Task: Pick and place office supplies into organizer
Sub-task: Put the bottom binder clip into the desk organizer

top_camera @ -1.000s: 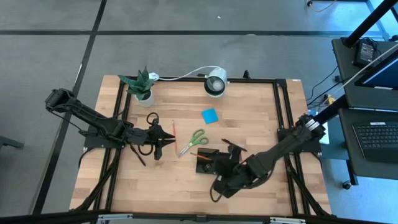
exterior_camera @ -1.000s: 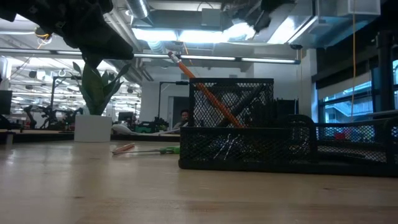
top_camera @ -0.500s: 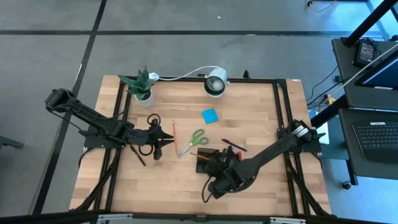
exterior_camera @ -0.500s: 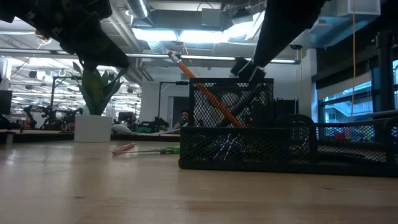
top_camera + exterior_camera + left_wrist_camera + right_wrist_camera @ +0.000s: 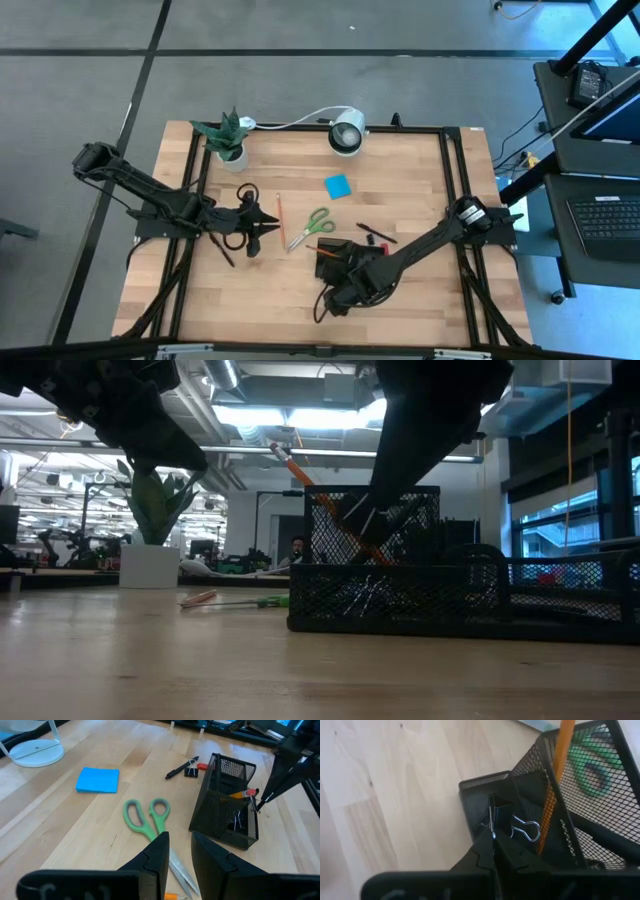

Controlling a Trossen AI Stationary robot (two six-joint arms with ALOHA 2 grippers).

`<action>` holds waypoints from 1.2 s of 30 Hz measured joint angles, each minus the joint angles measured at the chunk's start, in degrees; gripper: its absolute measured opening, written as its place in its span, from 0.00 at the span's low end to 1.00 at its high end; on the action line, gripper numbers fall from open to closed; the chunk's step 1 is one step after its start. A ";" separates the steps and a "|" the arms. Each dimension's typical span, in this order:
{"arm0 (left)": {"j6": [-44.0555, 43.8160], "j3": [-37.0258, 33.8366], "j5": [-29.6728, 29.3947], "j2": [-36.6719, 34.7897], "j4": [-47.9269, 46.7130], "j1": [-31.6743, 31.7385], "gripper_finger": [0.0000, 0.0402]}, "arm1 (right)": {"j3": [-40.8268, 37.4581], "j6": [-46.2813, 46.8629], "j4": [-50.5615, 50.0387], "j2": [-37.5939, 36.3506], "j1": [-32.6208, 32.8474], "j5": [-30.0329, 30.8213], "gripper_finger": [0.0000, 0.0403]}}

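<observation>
The right end effector [image 5: 492,836], fingers closed on a small black binder clip's wire handle [image 5: 492,817], holds it over the black mesh organizer [image 5: 600,815]; the leaning orange pencil [image 5: 555,780] could deflect the clip.

R arm reaches low across table, fingers [image 5: 492,851] pinched together; L arm waits w/ fingers [image 5: 159,855] slightly parted.

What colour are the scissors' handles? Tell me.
Green, on the metal-bladed scissors; clearest in the left wrist view.

The wooden table [image 5: 400,200] carries scissors [image 5: 308,228], sticky-note pad [image 5: 337,186], organizer [image 5: 333,259], plant [image 5: 226,138] (potted) and lamp [image 5: 347,133].
</observation>
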 joint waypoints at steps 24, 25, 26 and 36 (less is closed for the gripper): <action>-0.02 0.00 0.44 0.00 0.07 -0.01 0.19 | -2.80 -0.05 3.52 0.00 -1.35 -2.57 0.01; -0.02 0.00 0.44 0.00 0.07 -0.02 0.19 | -2.80 -0.07 3.55 0.00 -1.35 -2.57 0.01; -0.02 0.00 0.44 0.00 0.07 0.00 0.19 | -2.80 -0.09 3.53 0.00 -1.35 -2.57 0.01; -0.02 0.00 0.44 0.00 0.07 -0.02 0.19 | -2.80 -0.14 3.57 0.22 -1.79 -2.86 0.01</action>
